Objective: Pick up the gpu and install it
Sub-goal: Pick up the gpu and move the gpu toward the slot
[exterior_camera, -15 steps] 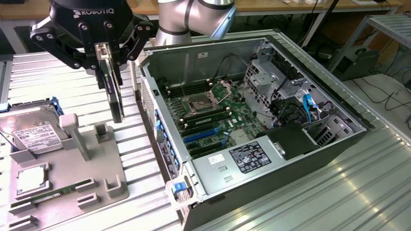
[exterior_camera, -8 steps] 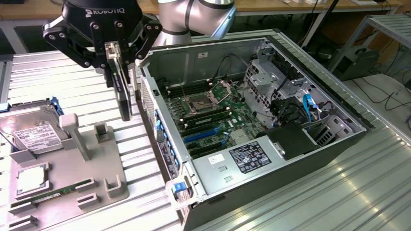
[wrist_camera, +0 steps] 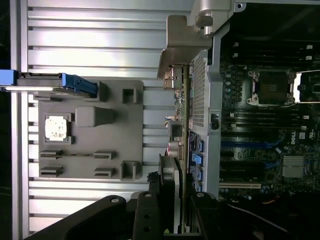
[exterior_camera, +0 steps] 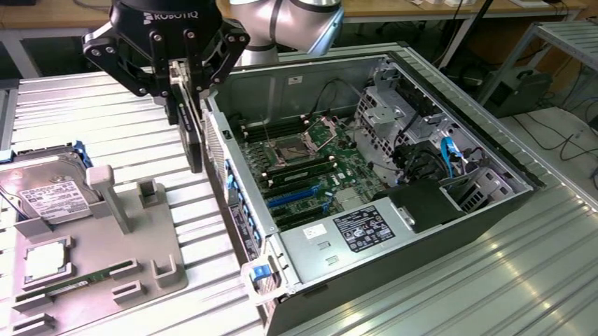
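Observation:
My gripper is shut on the gpu, which hangs edge-on and upright above the table, just outside the wall of the open computer case on the exterior view's left. In the wrist view the gpu shows as a thin green card edge with its silver end bracket at the far end, and my gripper clamps the near end. The card sits alongside the case's perforated wall.
A grey holder tray lies at the exterior view's left with a hard drive, a processor chip and a memory stick. The ribbed metal table surrounds the case. Cables and drive bays crowd the case's far end.

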Tool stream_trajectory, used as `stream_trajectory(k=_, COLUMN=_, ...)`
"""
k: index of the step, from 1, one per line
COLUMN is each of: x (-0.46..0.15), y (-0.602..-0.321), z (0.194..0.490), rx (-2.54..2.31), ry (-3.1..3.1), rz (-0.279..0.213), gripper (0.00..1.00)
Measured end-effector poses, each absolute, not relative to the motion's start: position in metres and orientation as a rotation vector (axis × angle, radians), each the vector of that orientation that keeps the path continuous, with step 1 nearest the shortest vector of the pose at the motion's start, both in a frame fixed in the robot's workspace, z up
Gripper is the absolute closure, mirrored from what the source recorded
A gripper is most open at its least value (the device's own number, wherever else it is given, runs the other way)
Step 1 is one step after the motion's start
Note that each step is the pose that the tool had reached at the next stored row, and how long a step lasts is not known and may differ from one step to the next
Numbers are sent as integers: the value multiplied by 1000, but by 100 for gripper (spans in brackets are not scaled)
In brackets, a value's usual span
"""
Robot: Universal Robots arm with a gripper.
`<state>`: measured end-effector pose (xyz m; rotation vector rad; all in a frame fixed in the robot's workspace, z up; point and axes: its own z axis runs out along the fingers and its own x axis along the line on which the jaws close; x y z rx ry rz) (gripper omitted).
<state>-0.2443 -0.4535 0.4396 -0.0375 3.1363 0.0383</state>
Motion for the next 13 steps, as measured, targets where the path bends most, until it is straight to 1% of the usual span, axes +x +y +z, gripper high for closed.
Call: stream_trajectory(k=13, x=-222, y=-454, z=440, rx=-38, ry=3136, rz=38, gripper=72)
